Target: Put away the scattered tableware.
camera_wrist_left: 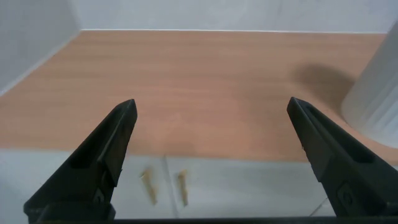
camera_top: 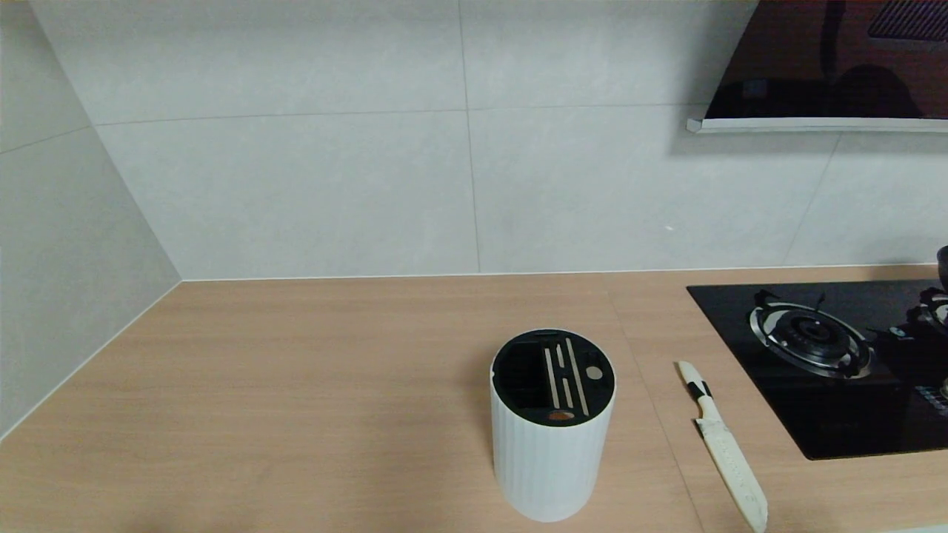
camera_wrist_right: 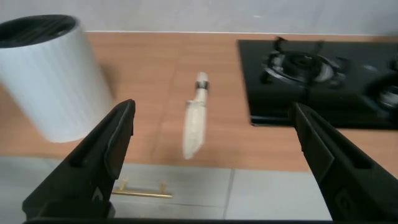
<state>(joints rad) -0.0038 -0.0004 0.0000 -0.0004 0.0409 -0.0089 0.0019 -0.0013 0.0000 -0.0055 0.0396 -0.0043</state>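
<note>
A white ribbed cylindrical holder with a black slotted top stands on the wooden counter near its front edge. A cream-coloured knife with a black band lies flat to the holder's right, beside the stove. In the right wrist view my right gripper is open, held off the counter's front edge, with the knife ahead between its fingers and the holder to one side. My left gripper is open too, off the front edge, with the holder off to its side.
A black gas stove with burners occupies the counter's right end, under a dark range hood. Tiled walls close the back and left. Below the counter edge are cabinet fronts with gold handles.
</note>
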